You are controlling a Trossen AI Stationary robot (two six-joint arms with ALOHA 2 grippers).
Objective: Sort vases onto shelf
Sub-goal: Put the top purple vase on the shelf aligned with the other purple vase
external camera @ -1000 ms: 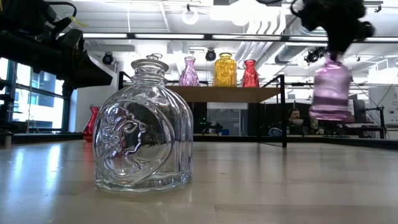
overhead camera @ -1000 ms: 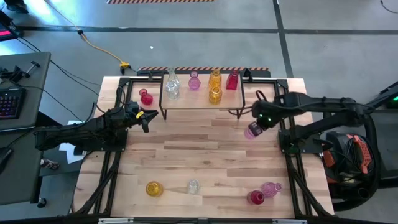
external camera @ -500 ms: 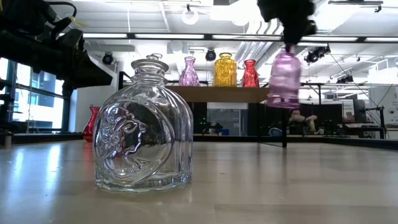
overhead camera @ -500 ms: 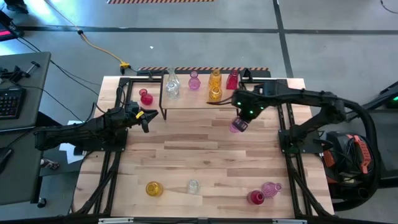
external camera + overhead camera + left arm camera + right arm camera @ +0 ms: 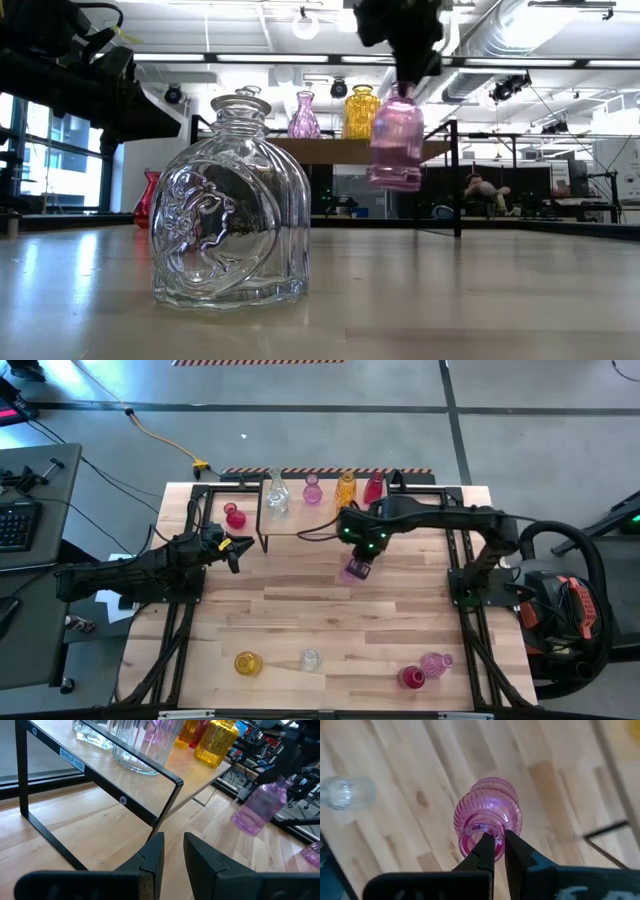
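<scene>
My right gripper (image 5: pixel 500 842) is shut on a pink-purple ribbed vase (image 5: pixel 487 817) and holds it in the air (image 5: pixel 354 569) over the table, just in front of the shelf (image 5: pixel 300 525). On the shelf stand two clear vases (image 5: pixel 277 500), a pink one (image 5: pixel 312 490), two amber ones (image 5: pixel 346 486) and a red one (image 5: pixel 374 488). A red vase (image 5: pixel 235 517) stands on the table left of the shelf. My left gripper (image 5: pixel 238 550) waits to the left of the shelf, its fingers (image 5: pixel 155 855) a narrow gap apart, touching nothing. My right gripper holds the pink-purple vase by the rim of its mouth (image 5: pixel 506 831), one finger inside the neck and one outside. The fingers (image 5: pixel 485 851) come from above, pointing down. The vase hangs below them, slightly tilted (image 5: pixel 395 150), lifted clear of the table.
Near the table's near edge stand an amber vase (image 5: pixel 247 663), a small clear vase (image 5: pixel 311 659), a red-magenta vase (image 5: pixel 411 678) and a pink vase (image 5: pixel 435 664). The shelf's black wire legs (image 5: pixel 165 805) stand in front of my left gripper. Bare wood lies mid-table.
My right gripper has carried the pink-purple vase toward the table's left edge, from beside the shelf's right end to in front of its middle, staying at about the same height. The vase has stayed hanging in the hold.
</scene>
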